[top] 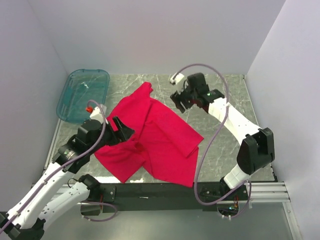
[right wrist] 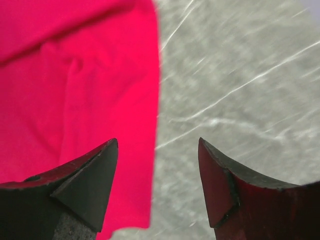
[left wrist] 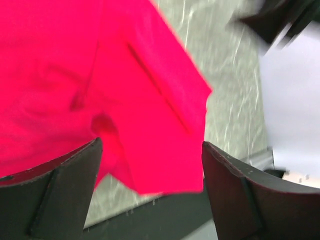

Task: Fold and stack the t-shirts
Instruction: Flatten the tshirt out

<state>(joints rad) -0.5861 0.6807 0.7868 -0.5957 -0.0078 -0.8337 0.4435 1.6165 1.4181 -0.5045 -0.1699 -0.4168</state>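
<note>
Robot lab cell, plain white walls (top: pixel 150 35) on 3 sides, marble-look table (top: pixel 125 87)

bright, even light, faint shadows; t-shirt (left wrist: pixel 60 75) glows oversaturated; left wrist view blurred, perhaps motion.

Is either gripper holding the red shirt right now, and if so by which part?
Nothing is held. The left gripper and the right gripper both stand open over the red t-shirt, which lies loose on the table.
</note>
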